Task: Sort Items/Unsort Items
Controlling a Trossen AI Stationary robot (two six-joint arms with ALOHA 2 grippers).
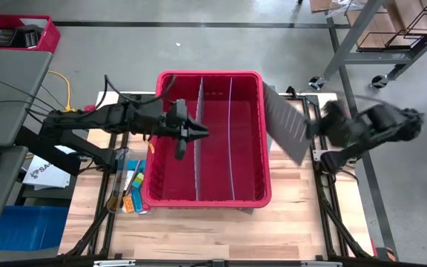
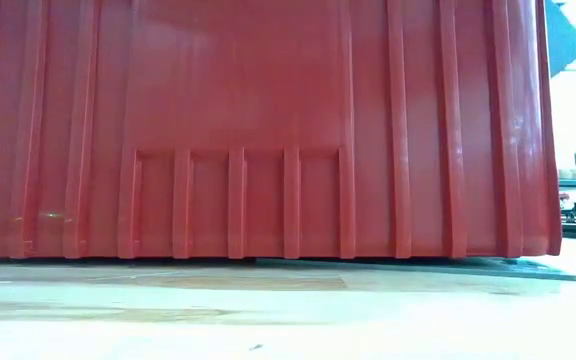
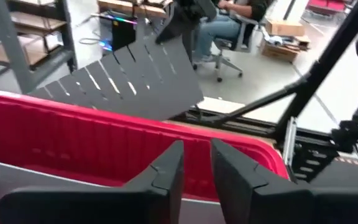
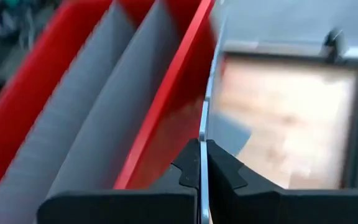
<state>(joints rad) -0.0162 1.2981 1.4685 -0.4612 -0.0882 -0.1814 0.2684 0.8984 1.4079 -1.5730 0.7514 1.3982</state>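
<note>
The large red bin stands mid-table with two grey dividers upright inside it; its near wall fills the low view. The items, small yellow, blue, orange and green pieces, lie on the table just left of the bin's near-left corner. My left gripper hovers over the bin's left compartment, its fingers a little apart with nothing between them. My right gripper, right of the bin, is shut on a loose grey slotted divider panel. My right gripper pinches the thin panel between its two fingers, at the edge turned away from the bin. The fingers come at it from the table's right side. The panel is lifted clear and tilted, hanging just outside the bin's right rim.
A grey desk with a mouse is at the far left, cables and a blue box beside it. A small red basket and a metal shelf are on the floor beyond the table. A seated person shows in the room behind.
</note>
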